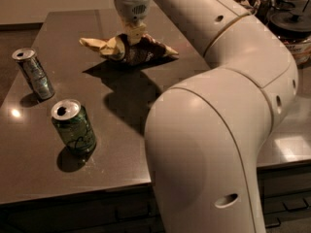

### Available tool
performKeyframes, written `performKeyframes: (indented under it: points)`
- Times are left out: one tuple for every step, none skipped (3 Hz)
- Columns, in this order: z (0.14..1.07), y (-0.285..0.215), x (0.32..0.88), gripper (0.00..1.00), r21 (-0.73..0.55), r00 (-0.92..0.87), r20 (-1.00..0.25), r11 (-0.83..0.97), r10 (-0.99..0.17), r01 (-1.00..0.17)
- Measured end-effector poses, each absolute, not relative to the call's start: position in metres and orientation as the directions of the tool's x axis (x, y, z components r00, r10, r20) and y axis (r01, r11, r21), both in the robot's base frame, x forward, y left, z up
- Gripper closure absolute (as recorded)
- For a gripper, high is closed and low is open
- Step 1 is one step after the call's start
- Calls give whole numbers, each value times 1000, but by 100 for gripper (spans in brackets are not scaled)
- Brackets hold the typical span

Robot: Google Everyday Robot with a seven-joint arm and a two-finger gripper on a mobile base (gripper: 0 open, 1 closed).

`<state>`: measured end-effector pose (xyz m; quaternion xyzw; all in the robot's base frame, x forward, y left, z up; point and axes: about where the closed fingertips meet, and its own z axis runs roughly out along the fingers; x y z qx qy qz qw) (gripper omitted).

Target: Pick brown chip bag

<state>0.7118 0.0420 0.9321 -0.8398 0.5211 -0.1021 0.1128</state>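
Note:
The brown chip bag hangs in the air above the dark table, crinkled, dark brown in the middle with pale yellow ends. My gripper reaches down from the top of the view and is shut on the bag's middle, pinching it between pale fingers. The bag's shadow falls on the table below it. My large white arm fills the right half of the view.
A green soda can stands near the table's front edge. A silver can stands at the left edge. A dark lidded container and a wire basket stand at the back right, partly behind my arm.

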Motion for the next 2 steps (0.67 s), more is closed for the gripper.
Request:
performKeyframes:
  points:
    - [958,36,709,100,-341,399,0,-376,-917,-862]
    - [985,30,709,100,-390,359,-34,-318,-933,-864]
